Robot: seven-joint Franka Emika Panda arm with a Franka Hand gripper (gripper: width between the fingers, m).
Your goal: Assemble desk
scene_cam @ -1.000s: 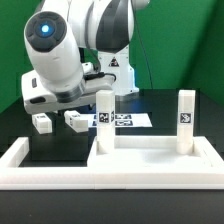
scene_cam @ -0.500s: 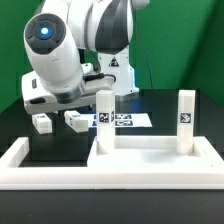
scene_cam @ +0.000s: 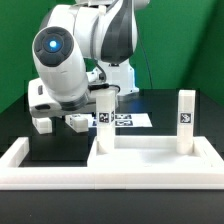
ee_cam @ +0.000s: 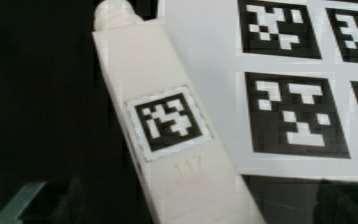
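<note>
My gripper (scene_cam: 78,110) above a loose leg (ee_cam: 158,120)
Jaws spread wide, pinching nothing; the tagged white leg lies flat under me, just beside the marker board (ee_cam: 309,90).

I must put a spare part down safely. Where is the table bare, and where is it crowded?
Bare: the black table between the barrier wall and the tabletop panel. Crowded: around the two lying legs beneath the arm.

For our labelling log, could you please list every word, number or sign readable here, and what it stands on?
No words or numbers are legible.
Coded square tags: on both upright legs and the marker board.
Triangular sticker on the arm: too small to read.
</note>
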